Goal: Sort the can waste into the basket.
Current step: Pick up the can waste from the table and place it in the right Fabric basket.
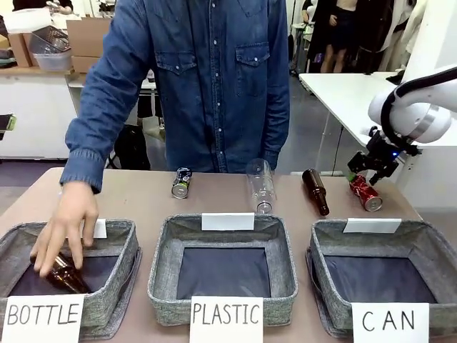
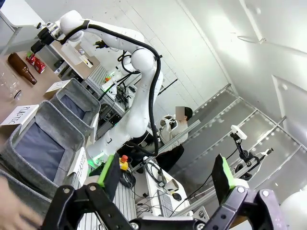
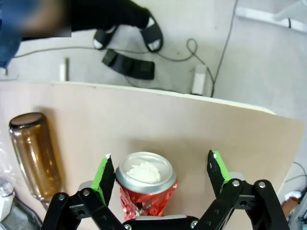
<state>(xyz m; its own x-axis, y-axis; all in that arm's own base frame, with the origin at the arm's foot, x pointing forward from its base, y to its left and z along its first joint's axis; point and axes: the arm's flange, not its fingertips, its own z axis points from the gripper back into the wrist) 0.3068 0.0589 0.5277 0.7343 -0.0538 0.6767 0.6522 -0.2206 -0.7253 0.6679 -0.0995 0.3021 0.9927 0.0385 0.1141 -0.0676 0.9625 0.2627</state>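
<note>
Counter [image 1: 136,196]: carries both cans. CAN basket [image 1: 428,246]: near edge, robot's right end. Right gripper [image 3: 160,160]: jaws wide, straddling the red can [image 3: 144,187], one pad just beside it, the other apart, not clamped. The can sits on the counter just behind the basket. Left gripper [image 2: 167,167]: wide, holding nothing. Blue can [image 1: 181,183]: far side, well left of the red can.

A robotics lab: a white Franka arm [image 2: 139,72] rises beside the wooden surface [image 1: 143,196]. An emergency-stop button [image 2: 123,162] and loose cables [image 2: 156,172] lie near its base, and a camera on a stand [image 2: 238,134] stands beyond it.
</note>
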